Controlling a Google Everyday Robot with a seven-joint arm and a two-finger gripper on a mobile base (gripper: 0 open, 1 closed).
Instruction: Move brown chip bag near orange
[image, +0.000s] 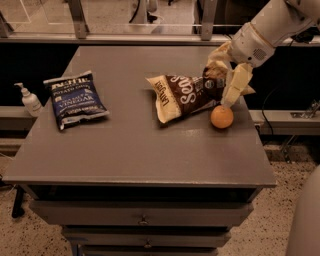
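The brown chip bag (187, 95) lies flat on the grey table (135, 145), right of the middle, with its white lettering facing up. The orange (221, 117) sits on the table just off the bag's lower right corner, almost touching it. My gripper (222, 82) reaches in from the upper right over the bag's right end. Its tan fingers (236, 84) are spread apart, one on each side of that end, and the near one points down just above the orange.
A dark blue chip bag (75, 99) lies on the table's left part. A white pump bottle (30, 99) stands on a ledge beyond the left edge. The table's right edge is close to the orange. Drawers (142, 219) are below the front edge.
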